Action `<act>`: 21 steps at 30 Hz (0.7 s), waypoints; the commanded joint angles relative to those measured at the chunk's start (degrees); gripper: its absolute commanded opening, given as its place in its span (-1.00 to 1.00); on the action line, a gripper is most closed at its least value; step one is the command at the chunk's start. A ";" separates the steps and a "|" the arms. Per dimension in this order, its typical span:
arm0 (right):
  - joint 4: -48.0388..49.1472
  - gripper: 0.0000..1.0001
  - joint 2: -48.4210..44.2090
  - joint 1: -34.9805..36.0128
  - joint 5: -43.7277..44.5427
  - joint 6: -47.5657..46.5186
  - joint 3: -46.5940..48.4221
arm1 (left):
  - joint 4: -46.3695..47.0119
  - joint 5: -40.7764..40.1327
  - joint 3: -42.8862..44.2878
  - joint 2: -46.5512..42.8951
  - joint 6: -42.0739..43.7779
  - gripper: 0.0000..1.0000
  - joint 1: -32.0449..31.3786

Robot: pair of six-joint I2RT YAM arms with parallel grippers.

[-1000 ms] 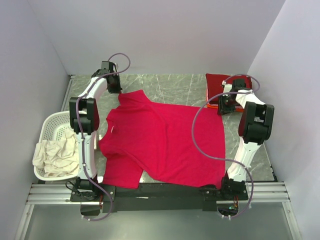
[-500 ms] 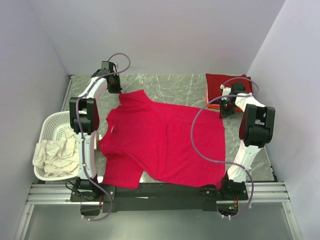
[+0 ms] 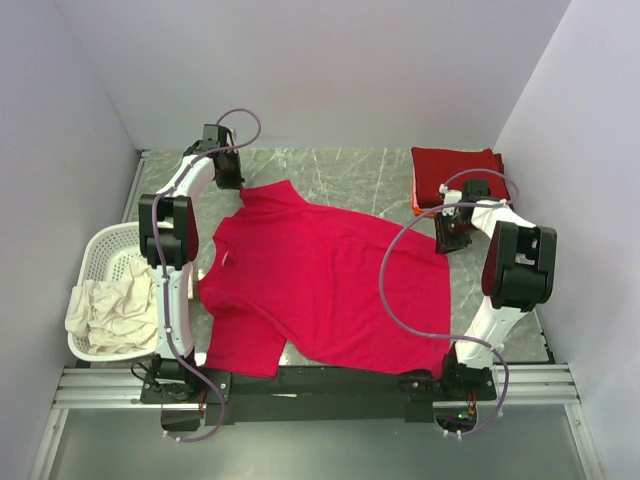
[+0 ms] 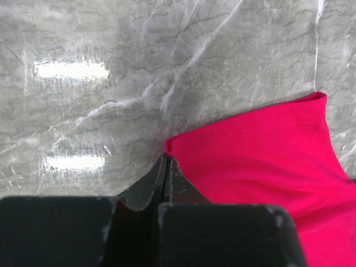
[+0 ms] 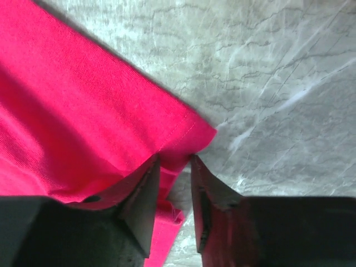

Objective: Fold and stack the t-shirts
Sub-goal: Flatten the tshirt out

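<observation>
Your grey marble worktop carries the crimson t-shirt, spread flat across most of its middle, neck toward the left and hem toward the right. Your left arm rises along the left edge, elbow high beside the white basket, forearm reaching to the far left corner of the shirt. Your right arm stands along the right edge, elbow raised, wrist turned down onto the shirt's far right corner. Cream-white shirts lie crumpled in the basket and spill over its near rim. A folded maroon shirt sits at the far right corner, just beyond the right wrist. Your right claw is partly open, its fingers astride the hem corner with a fold of cloth between them, not clamped. Your left claw is closed, tips pressed together right at the shirt's corner; whether any cloth is pinched you cannot tell
</observation>
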 commanded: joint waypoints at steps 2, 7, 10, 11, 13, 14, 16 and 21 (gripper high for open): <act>1.56 -0.23 1.34 -0.74 0.29 2.17 3.52 | 1.09 1.25 -0.50 -4.22 0.81 -0.99 -0.08; 1.11 -0.18 5.04 -0.83 0.90 2.88 8.10 | 1.09 1.08 -0.68 -4.49 1.07 -0.99 -0.08; 1.64 -0.18 5.84 -0.92 1.87 3.06 9.15 | 0.82 1.25 -0.15 -4.13 1.07 -0.99 -0.08; 1.99 -0.18 5.84 -1.01 2.31 2.97 9.24 | 0.82 1.25 -0.15 -3.96 1.07 -0.99 -0.08; 2.43 -0.17 6.37 -1.01 3.01 2.88 9.59 | 0.73 1.43 -0.15 -3.78 1.07 -0.99 -0.08; 2.61 -0.17 6.46 -1.01 3.71 2.88 9.94 | 0.82 1.34 -0.15 -3.87 1.16 -0.99 -0.08; 3.57 -0.15 6.72 -1.18 4.59 2.88 10.12 | 0.82 1.17 -0.32 -3.96 1.25 -0.99 -0.08; 3.93 -0.14 7.51 -1.27 5.74 2.79 11.35 | 1.09 0.90 -1.03 -4.40 1.51 -0.99 -0.08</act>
